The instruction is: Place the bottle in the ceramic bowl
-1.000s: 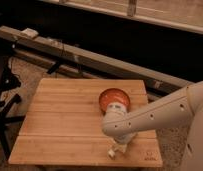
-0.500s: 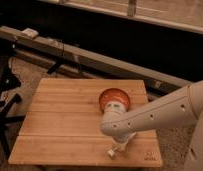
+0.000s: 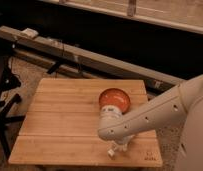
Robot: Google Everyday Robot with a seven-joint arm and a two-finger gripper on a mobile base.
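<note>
Wooden table [image 3: 60,125] is crossed by the arm [image 3: 155,112].
Ceramic bowl [image 3: 115,98] is seen round, glossy orange-red inside; gripper [image 3: 116,148] is lowered near the front edge, partly open, its hold untellable.

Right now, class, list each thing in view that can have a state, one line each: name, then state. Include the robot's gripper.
Round orange-red ceramic bowl: upright on the wooden table, visible part empty.
Small white plastic bottle: on the table by its near edge, outside the bowl, below the gripper.
Gripper: open, low over the bottle, in front of the bowl.
</note>
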